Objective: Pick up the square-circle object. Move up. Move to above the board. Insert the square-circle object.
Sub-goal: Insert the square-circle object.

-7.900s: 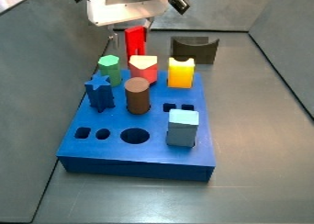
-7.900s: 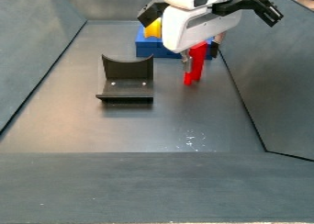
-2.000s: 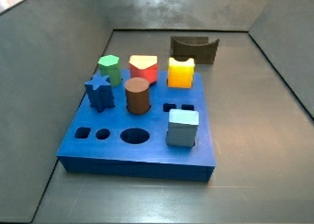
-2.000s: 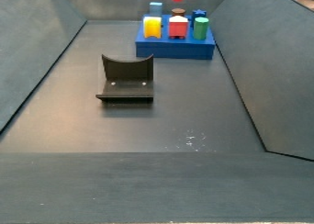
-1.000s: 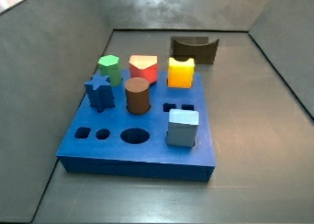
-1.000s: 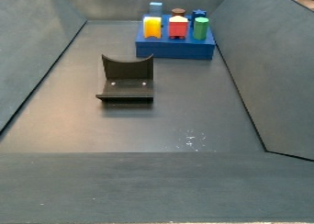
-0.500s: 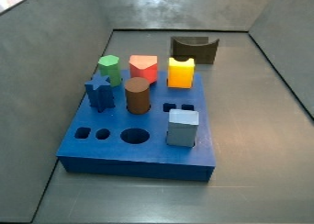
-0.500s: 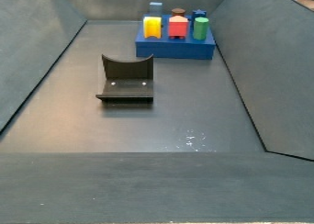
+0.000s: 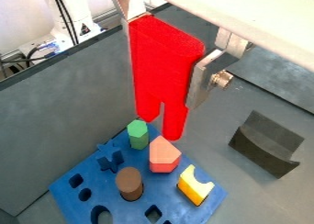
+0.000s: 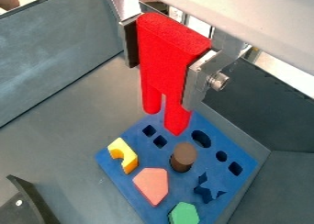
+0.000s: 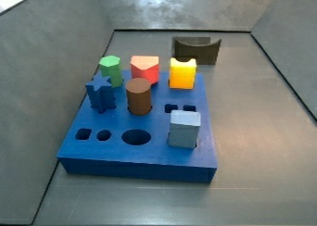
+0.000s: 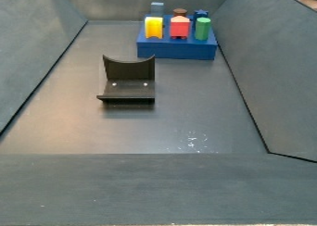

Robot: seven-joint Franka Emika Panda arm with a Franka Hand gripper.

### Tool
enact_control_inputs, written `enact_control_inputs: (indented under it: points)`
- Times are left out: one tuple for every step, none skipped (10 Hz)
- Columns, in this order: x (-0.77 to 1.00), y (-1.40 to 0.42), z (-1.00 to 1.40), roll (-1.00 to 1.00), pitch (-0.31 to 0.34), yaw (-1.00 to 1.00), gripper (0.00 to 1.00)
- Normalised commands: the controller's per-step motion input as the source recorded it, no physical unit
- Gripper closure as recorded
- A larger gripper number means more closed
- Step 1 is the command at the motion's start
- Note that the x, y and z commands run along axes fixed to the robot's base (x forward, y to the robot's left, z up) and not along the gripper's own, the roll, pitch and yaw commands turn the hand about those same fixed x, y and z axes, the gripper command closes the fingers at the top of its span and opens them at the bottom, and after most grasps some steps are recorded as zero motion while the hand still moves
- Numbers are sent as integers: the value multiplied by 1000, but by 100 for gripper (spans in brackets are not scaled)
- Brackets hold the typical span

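The square-circle object (image 9: 157, 72) is a tall red block with two prongs at its lower end. My gripper (image 9: 164, 67) is shut on it, silver fingers (image 9: 199, 81) pressed on both sides. In both wrist views it hangs upright, high above the blue board (image 9: 88, 187). In a wrist view the prongs (image 10: 168, 117) hang over the board's (image 10: 249, 158) row of empty holes. The gripper and red block are out of both side views. The board shows in both side views (image 11: 139, 162) (image 12: 181, 51).
On the board stand a green hexagon (image 11: 109, 67), a red pentagon (image 11: 145, 67), a yellow piece (image 11: 183, 73), a brown cylinder (image 11: 139, 96), a blue star (image 11: 100, 93) and a light blue cube (image 11: 183, 130). The fixture (image 12: 126, 79) stands on the grey floor (image 12: 161, 137) beside the board.
The gripper has risen with the red block from the floor beside the board, up out of both side views. Over the last second the side views are unchanged.
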Motion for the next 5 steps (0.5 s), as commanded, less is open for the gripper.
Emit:
enact_control_inputs:
  points:
    - [46, -194, -286, 51, 3, -89, 100]
    - [51, -217, -411, 1, 0, -57, 100]
    - [57, -229, -566, 0, 0, -26, 100]
    - [51, -251, -626, 0, 0, -6, 100]
    - [0, -346, -643, 66, -23, 0, 100]
